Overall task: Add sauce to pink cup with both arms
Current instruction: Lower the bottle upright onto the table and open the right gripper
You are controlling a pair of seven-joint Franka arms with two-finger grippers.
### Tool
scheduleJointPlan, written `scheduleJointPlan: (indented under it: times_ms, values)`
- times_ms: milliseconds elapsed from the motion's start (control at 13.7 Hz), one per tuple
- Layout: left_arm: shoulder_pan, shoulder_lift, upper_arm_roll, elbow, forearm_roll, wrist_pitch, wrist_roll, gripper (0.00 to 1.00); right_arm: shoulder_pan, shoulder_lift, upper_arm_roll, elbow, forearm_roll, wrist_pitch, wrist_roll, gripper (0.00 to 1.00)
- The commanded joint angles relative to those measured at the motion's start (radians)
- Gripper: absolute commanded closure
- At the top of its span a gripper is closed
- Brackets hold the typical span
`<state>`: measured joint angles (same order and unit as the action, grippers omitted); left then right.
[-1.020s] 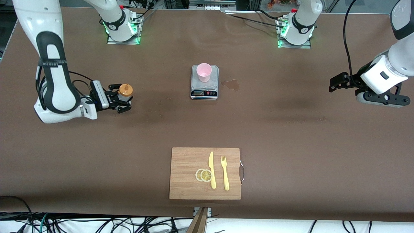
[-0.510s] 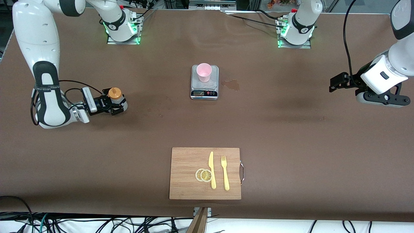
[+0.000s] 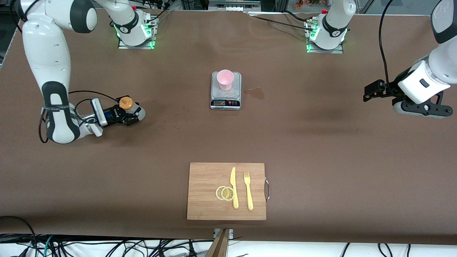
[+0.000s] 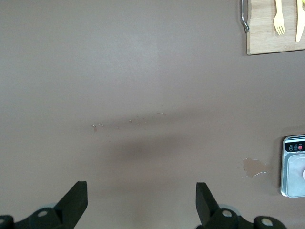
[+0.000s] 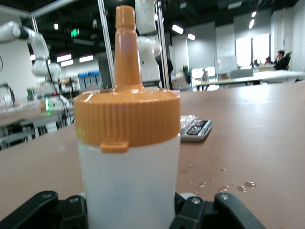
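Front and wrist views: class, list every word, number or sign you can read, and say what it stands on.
None can be read.
Scale: display and buttons too small.
Right gripper, shut on the sauce: lettering on its body too small.
Sauce cap: no label.

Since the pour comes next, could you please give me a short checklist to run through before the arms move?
1. Right pincer shut on the sauce bottle: ok.
2. Bottle upright, orange cap on: ok.
3. Pink cup upright on the scale: ok.
4. Left pincer open, waiting over bare table at its arm's end: ok.
5. Sauce level in bottle: cannot tell.
6. Table by the scale dry: not ok, spill mark.
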<state>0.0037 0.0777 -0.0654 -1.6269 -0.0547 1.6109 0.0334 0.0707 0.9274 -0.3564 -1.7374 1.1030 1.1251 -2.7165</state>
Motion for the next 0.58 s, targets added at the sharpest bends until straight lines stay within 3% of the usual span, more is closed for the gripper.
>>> scheduleJointPlan:
  times_ms: [0, 364, 437, 510]
  values:
    - [-0.005, 0.001, -0.005, 0.019, 0.027, -0.006, -0.003, 0.00, -0.016, 0.034, 0.008, 0.019, 0.025, -0.039, -0.032, 0.75]
    - [-0.007, 0.008, -0.010, 0.024, 0.027, -0.009, -0.018, 0.00, -0.009, 0.048, 0.047, 0.015, 0.081, -0.031, -0.048, 0.75]
    - [-0.007, 0.008, -0.010, 0.024, 0.027, -0.011, -0.018, 0.00, -0.008, 0.044, 0.047, 0.022, 0.081, -0.027, -0.046, 0.59]
    - [-0.007, 0.008, -0.008, 0.024, 0.027, -0.012, -0.018, 0.00, -0.008, 0.038, 0.047, 0.025, 0.081, -0.025, -0.043, 0.01]
